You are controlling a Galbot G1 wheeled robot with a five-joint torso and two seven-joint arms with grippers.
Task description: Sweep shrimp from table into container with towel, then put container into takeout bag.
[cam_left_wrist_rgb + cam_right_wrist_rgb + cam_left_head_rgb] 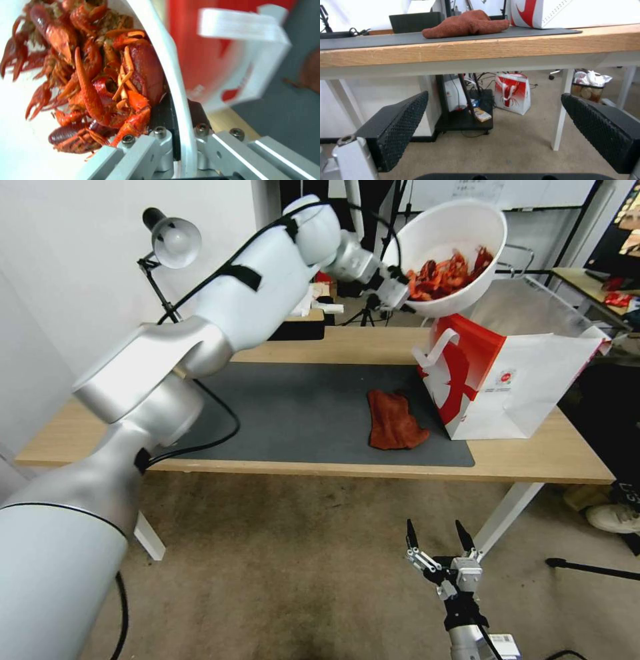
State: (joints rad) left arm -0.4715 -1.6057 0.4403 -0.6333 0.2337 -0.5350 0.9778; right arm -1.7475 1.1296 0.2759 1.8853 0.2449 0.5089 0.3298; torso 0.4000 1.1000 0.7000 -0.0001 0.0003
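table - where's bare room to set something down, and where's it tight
Free: the dark mat left of the towel, and bare wood of the table beyond its left edge. Crowded: the right end, where towel and takeout bag sit close.

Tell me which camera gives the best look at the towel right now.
The head view: the towel lies whole and rumpled on the dark mat, beside the takeout bag. The right wrist view sees it edge-on from below table height. The left wrist view catches just a blurred brown sliver.
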